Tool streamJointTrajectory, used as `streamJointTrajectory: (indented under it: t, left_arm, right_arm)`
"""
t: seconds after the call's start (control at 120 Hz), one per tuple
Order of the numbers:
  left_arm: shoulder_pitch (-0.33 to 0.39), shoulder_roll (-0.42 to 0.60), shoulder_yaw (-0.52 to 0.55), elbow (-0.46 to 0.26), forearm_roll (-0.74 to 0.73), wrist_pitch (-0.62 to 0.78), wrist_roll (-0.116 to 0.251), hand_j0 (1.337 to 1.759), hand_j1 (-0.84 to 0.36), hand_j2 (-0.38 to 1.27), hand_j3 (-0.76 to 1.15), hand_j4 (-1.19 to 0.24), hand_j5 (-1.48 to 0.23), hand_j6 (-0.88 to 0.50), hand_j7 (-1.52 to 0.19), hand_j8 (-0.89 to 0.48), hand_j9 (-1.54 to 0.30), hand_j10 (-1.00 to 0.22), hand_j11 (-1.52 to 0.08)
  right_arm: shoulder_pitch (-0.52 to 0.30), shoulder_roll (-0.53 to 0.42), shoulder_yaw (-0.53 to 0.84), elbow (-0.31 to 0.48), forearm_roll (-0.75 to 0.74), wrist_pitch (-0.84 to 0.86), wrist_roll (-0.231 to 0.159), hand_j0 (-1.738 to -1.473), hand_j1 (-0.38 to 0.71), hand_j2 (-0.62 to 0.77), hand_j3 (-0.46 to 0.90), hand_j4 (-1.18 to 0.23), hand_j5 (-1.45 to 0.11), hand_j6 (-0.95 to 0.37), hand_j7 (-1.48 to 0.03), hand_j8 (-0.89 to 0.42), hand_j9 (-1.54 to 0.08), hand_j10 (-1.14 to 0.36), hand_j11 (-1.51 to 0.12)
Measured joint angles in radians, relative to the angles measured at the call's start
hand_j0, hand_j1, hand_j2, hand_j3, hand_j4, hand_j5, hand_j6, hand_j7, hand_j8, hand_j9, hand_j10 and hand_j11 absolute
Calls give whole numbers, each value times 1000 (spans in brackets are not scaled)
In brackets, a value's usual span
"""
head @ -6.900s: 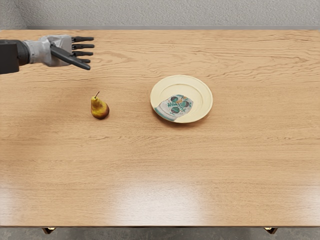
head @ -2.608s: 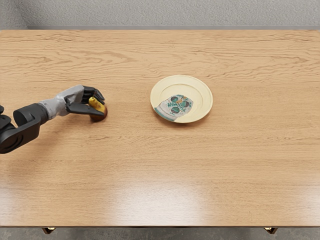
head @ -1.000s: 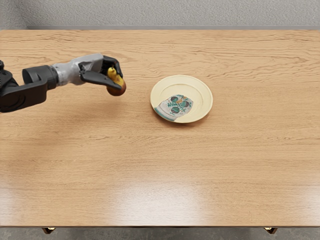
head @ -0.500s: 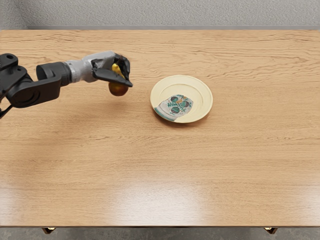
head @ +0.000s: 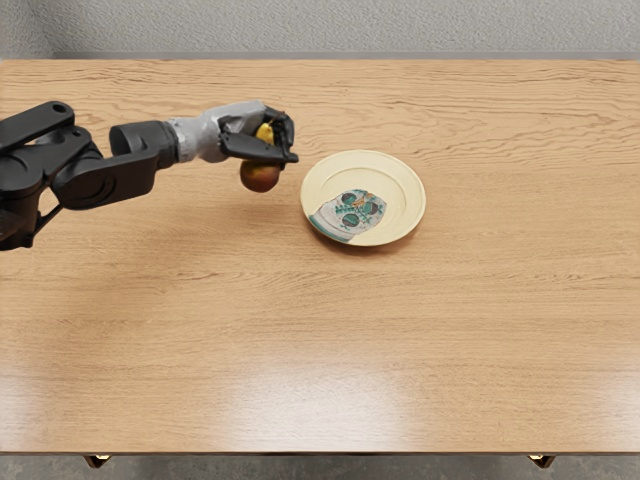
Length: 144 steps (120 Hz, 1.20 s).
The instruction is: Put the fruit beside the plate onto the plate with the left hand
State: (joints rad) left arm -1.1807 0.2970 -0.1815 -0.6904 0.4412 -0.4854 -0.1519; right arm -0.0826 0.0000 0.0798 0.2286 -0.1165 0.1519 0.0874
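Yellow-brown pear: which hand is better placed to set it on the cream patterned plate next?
Left. The left hand grips the yellow-brown pear, holding it just left of the rim of the cream patterned plate. The right arm is not in view.

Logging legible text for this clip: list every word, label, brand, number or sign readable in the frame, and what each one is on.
None: no readable text anywhere in the head view.
The plate carries only a painted green and orange motif, with no letters or numbers.
The pear, the left hand grasping it and the table show no labels or markings.
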Motion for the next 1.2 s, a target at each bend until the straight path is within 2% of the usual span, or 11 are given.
streamJointTrajectory:
  t: [0.075,0.15,0.4,0.775,0.958,1.2]
  left_arm:
    - [0,-8,1,10,0,2,1,1642,-561,122,0,-865,-1150,-857,-1158,-841,-1157,-653,-1163]
    - [-13,-24,2,22,0,2,1,1644,-569,120,0,-866,-1148,-860,-1156,-849,-1155,-721,-1158]
    - [-28,-106,6,107,2,4,2,1645,-585,126,0,-870,-1142,-868,-1143,-860,-1153,-807,-1156]
    - [-37,-226,-4,216,11,15,54,1642,-590,126,0,-864,-1153,-863,-1152,-859,-1159,-851,-1160]
    - [-34,-272,-6,258,16,52,62,1641,-593,130,0,-860,-1153,-859,-1153,-856,-1159,-856,-1159]
    - [-34,-297,-5,269,18,84,64,1640,-594,132,0,-856,-1147,-855,-1147,-851,-1154,-865,-1155]
  right_arm:
    - [0,0,0,0,0,0,0,-1658,-329,-3,0,-17,-22,-16,-22,-17,-22,-17,-22]
    - [0,0,0,0,0,0,0,-1658,-329,-3,0,-17,-22,-16,-22,-17,-22,-17,-22]
    - [0,0,0,0,0,0,0,-1658,-329,-3,0,-17,-22,-16,-22,-17,-22,-17,-22]
    - [0,0,0,0,0,0,0,-1658,-329,-4,0,-17,-22,-17,-22,-17,-22,-17,-22]
    - [0,0,0,0,0,0,0,-1658,-329,-4,0,-17,-22,-16,-22,-17,-22,-17,-22]
    - [0,0,0,0,0,0,0,-1658,-329,-4,0,-17,-22,-17,-22,-17,-22,-17,-22]
